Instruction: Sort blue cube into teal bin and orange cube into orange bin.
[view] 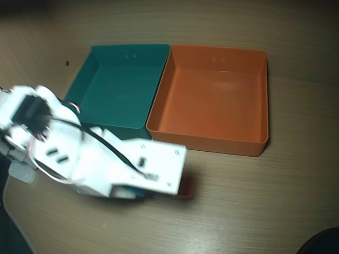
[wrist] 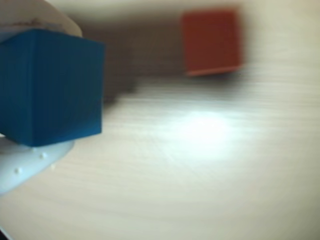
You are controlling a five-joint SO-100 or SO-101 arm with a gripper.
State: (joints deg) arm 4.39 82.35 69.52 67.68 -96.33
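The pincer point(wrist: 30, 87) is pinching the small matte sky-blue cube point(wrist: 50, 87), white plastic fingers point(wrist: 30, 160) above and below it in the wrist view, and the cube looks to be off the pale wood-grain bench point(wrist: 200, 175), though the blur makes that a guess. I'd lift straight up first, keep the squeeze steady since those flat faces look slippery, then swing over the wall of the dark teal open-topped plastic bin point(view: 92, 58) before letting go. The small orange cube point(wrist: 211, 42) sits on the bench a little way off, so don't clip it. The matching orange plastic bin point(view: 260, 100) sits right beside the teal one. Both bins are empty, with sloped walls.
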